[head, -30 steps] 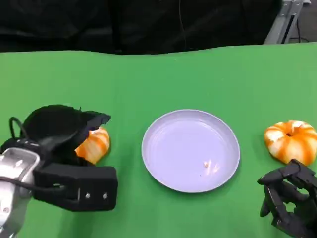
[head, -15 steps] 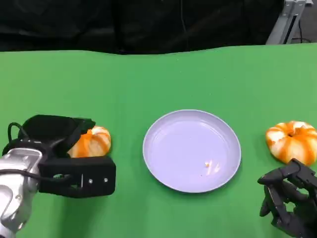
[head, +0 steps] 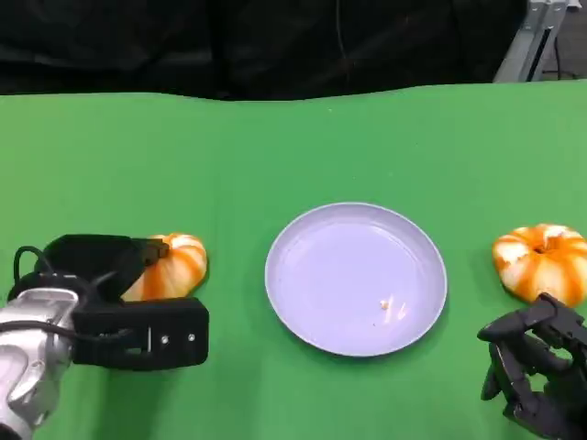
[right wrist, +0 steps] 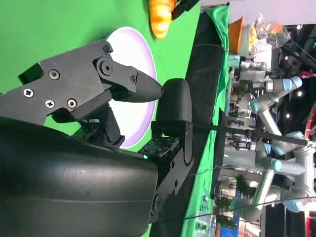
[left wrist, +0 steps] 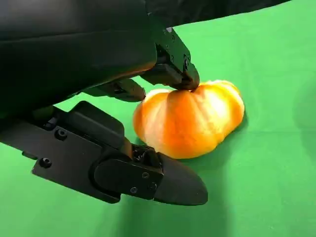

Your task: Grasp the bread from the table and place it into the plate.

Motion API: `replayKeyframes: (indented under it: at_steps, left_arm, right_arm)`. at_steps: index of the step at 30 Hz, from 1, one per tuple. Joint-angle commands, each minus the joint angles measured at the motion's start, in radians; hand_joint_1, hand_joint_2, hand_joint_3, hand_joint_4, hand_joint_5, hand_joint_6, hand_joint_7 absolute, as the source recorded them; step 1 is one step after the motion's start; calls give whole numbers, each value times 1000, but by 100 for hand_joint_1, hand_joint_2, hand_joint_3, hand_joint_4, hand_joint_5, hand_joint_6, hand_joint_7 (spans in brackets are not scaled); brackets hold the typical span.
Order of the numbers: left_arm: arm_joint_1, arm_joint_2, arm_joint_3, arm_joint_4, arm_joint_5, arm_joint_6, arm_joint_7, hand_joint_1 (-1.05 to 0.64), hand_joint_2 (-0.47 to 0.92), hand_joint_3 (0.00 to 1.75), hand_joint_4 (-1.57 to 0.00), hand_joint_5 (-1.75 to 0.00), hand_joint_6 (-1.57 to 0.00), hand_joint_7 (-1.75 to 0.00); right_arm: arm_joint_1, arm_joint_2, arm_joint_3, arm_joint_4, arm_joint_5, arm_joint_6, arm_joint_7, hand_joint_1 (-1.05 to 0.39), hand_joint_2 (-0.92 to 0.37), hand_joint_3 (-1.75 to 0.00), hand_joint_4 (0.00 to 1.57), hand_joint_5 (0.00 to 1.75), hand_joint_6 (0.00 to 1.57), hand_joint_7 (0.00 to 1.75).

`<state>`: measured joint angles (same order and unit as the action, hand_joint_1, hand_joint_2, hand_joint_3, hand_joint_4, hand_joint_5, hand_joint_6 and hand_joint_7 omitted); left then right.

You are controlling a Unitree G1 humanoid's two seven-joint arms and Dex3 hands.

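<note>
The left hand [head: 119,302] was seen at the left of the green table [head: 275,147], low on the surface and open around the left side of an orange-and-white bread [head: 170,266]. In the left wrist view one upper finger [left wrist: 170,69] was touching the top of that bread [left wrist: 190,118], and a lower finger [left wrist: 163,177] lay along the cloth just beside its base; the bread was still resting on the table, so contact was noted but not a lift. The pale plate [head: 356,278] was set at the centre, apart from the bread, with a few crumbs [head: 390,309] on it. A second bread [head: 541,261] lay at the right edge. The right hand [head: 537,376] was just near of it, fingers curled inward, nothing held.
</note>
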<state>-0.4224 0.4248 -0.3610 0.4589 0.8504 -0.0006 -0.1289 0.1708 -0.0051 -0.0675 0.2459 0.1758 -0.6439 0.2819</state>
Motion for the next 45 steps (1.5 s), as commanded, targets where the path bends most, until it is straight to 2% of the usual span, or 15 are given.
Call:
replayKeyframes:
  at_steps: [1, 10, 19, 23, 25, 28, 29, 31, 32, 33, 34, 35, 38, 42, 45]
  left_arm:
    - [-43, -11, -41, 87, -4, -27, 46, -91, 92, 26, -47, -1, -45, -1]
    - [-100, -35, -84, 204, -24, -66, 104, -87, 92, 29, -49, -2, -47, -1]
    - [-127, -49, -100, 259, -57, -97, 144, -54, 92, 27, -62, -5, -58, -4]
    - [-103, -59, -88, 227, -76, -108, 190, -24, 92, 32, -77, -8, -71, -7]
    - [-95, -67, -74, 220, -103, -121, 213, -20, 92, 34, -80, -8, -74, -7]
    - [-87, -78, -40, 216, -156, -165, 263, -13, 92, 36, -99, -13, -94, -12]
    - [-86, -75, -32, 214, -165, -192, 291, -9, 92, 37, -111, -29, -109, -16]
    - [-87, -72, -24, 216, -175, -225, 325, -5, 92, 41, -94, -96, -122, -24]
    - [-85, -73, -16, 185, -174, -225, 339, -5, 92, 42, -92, -103, -123, -25]
    - [-83, -74, -10, 153, -170, -222, 352, -6, 92, 42, -79, -145, -99, -89]
    - [-80, -74, -3, 117, -169, -225, 365, -6, 92, 40, -74, -159, -83, -124]
    - [-77, -74, 3, 87, -169, -229, 370, -4, 92, 40, -70, -168, -73, -148]
    - [-70, -73, 19, 0, -180, -244, 363, -2, 91, 39, -68, -174, -66, -166]
    - [-59, -71, 33, -137, -176, -241, 342, -4, 86, 49, -68, -175, -68, -166]
    - [-53, -74, 37, -231, -165, -234, 336, -6, 76, 68, -69, -175, -70, -164]
  right_arm:
    - [2, -13, -8, 0, 4, -6, -1, -15, -75, -81, 86, 163, 81, 135]
    - [7, -7, -6, -10, 4, -6, -3, -15, -75, -81, 85, 164, 81, 135]
    - [24, -11, -2, -37, -3, 6, -11, -15, -75, -81, 86, 163, 81, 136]
    - [24, -10, -1, -37, 10, 7, -3, -15, -75, -81, 85, 165, 81, 136]
    - [23, -8, -2, -36, 7, 5, -6, -15, -75, -81, 84, 165, 81, 136]
    - [21, -8, -1, -32, 3, 2, -6, -15, -75, -82, 85, 165, 81, 137]
    - [21, -8, -1, -33, 2, 2, -6, -15, -75, -82, 85, 165, 80, 137]
    - [21, -7, 0, -35, 1, 2, -7, -15, -74, -83, 85, 165, 80, 137]
    - [22, -8, 0, -37, 3, 4, -6, -15, -74, -83, 85, 165, 80, 138]
    - [23, -8, 0, -38, 3, 6, -7, -15, -74, -83, 85, 166, 80, 138]
    - [23, -10, -1, -37, 1, 4, -8, -15, -74, -83, 85, 166, 80, 138]
    - [21, -11, -2, -34, 0, 1, -7, -15, -74, -83, 85, 165, 80, 138]
    - [20, -12, -3, -33, -1, 3, -7, -15, -74, -83, 85, 165, 80, 137]
    - [27, -8, -1, -45, -3, 15, -15, -15, -74, -84, 85, 165, 81, 136]
    - [29, -10, 1, -50, -2, 21, -15, -14, -74, -84, 85, 166, 81, 137]
